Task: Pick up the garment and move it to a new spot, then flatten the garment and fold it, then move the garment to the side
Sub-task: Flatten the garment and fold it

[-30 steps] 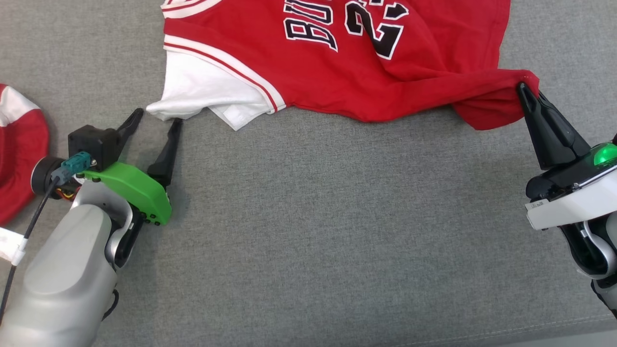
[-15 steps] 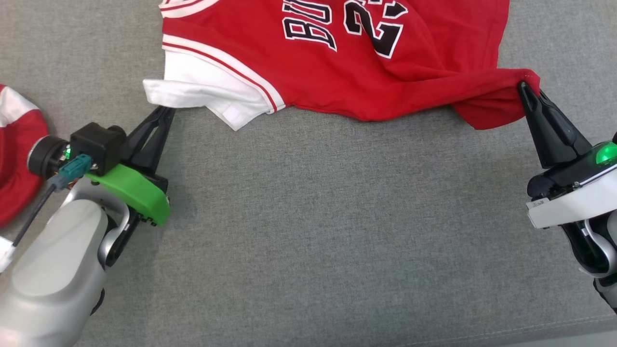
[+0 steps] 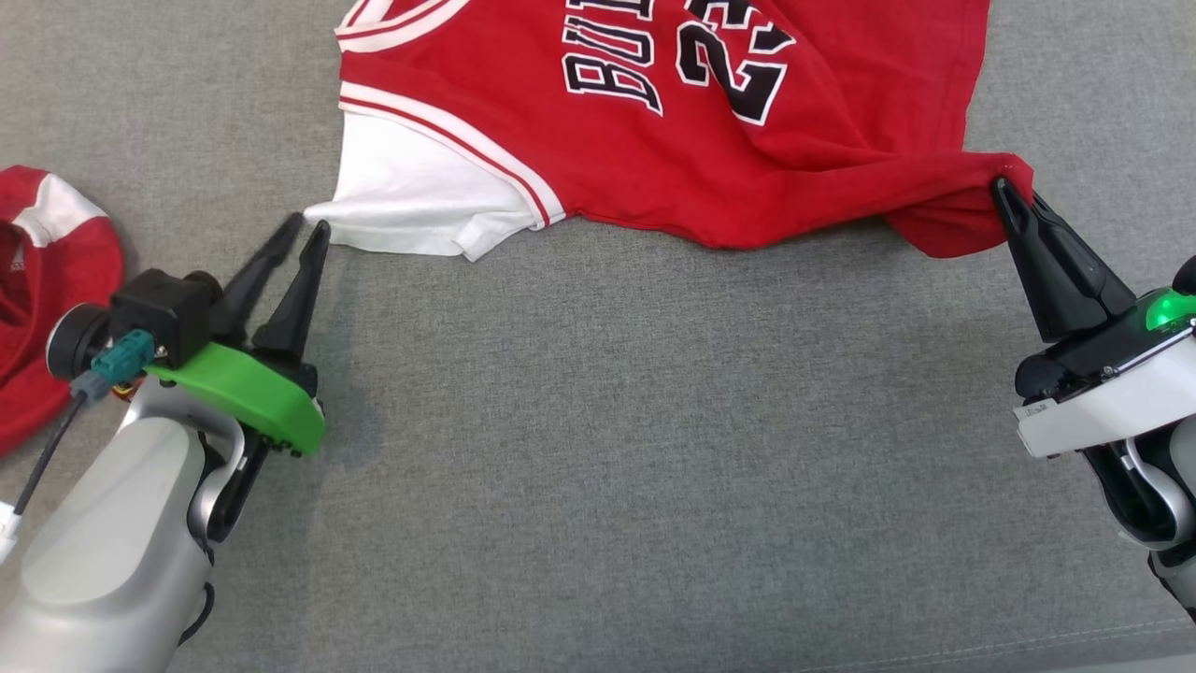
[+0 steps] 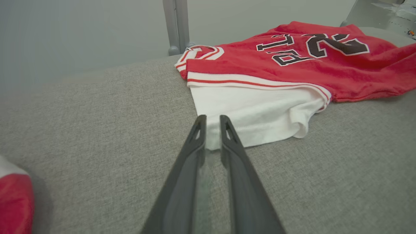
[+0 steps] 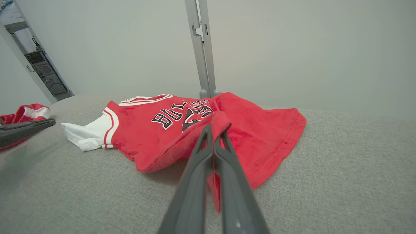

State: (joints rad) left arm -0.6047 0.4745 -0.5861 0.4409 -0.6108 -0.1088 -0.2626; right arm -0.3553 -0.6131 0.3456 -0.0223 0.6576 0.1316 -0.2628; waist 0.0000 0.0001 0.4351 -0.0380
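Note:
The garment (image 3: 822, 112) is a red jersey with black lettering and a white sleeve (image 3: 411, 187), spread on the grey cushion at the top of the head view. My left gripper (image 3: 308, 224) sits at the sleeve's left corner, jaws a narrow gap apart. In the left wrist view the white sleeve (image 4: 253, 110) lies flat and its corner shows between the gripper's (image 4: 213, 119) tips. My right gripper (image 3: 1004, 182) is shut on the jersey's red hem at the right. The right wrist view shows that gripper (image 5: 213, 128) pinching a raised fold of the garment (image 5: 260, 130).
A second red and white cloth item (image 3: 47, 271) lies at the left edge, beside my left forearm. A grey upright post (image 5: 203, 48) stands behind the cushion. Bare grey cushion (image 3: 654, 449) stretches between the two arms.
My left gripper closed on the white sleeve corner and moved up, then its jaws parted a little. The sleeve now lies flatter. The right gripper keeps its hold.

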